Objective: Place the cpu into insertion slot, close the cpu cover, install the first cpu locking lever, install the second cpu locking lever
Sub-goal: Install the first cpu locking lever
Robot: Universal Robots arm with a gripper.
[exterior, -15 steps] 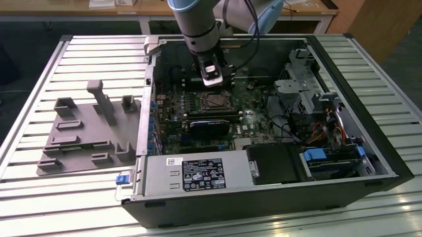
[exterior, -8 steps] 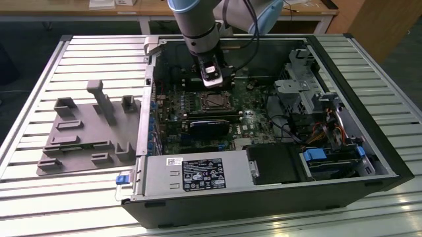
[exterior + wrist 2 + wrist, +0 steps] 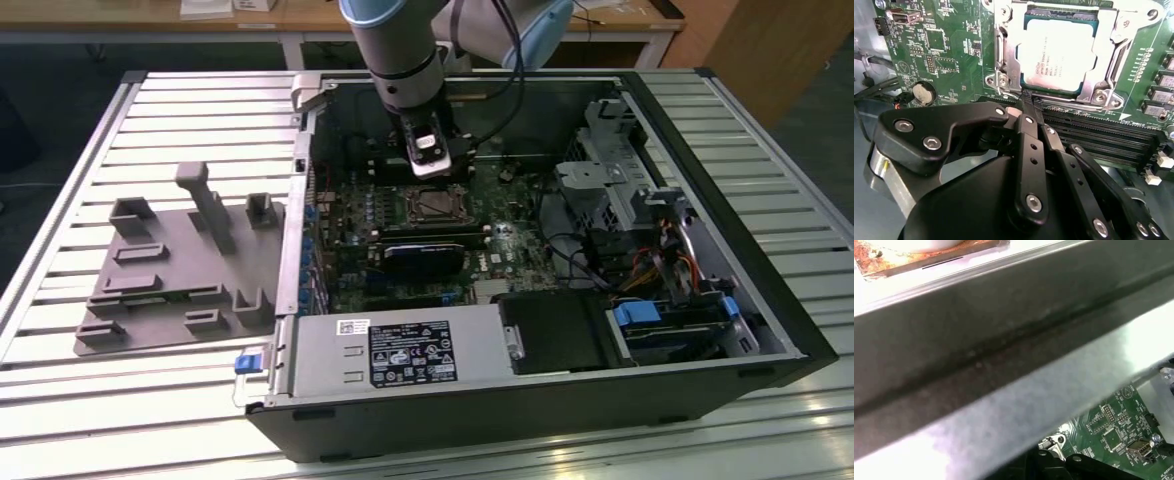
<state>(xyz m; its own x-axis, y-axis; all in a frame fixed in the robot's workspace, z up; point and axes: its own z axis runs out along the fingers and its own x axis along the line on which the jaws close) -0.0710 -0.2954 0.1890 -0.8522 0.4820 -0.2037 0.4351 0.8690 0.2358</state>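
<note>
The cpu [image 3: 1059, 55] lies flat in the insertion slot [image 3: 434, 205], with the silver cpu cover [image 3: 1008, 50] closed down around its edges. The gripper [image 3: 1026, 100], its 2 black fingers pressed together, has its tip at the cover's rim. In the exterior view, the slot sits on the green motherboard [image 3: 354, 215], toward the far side of the open computer case [image 3: 534, 410].

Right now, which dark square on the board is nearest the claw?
The silver-rimmed insertion slot, right by the claw; the bigger black block lies farther away.
</note>
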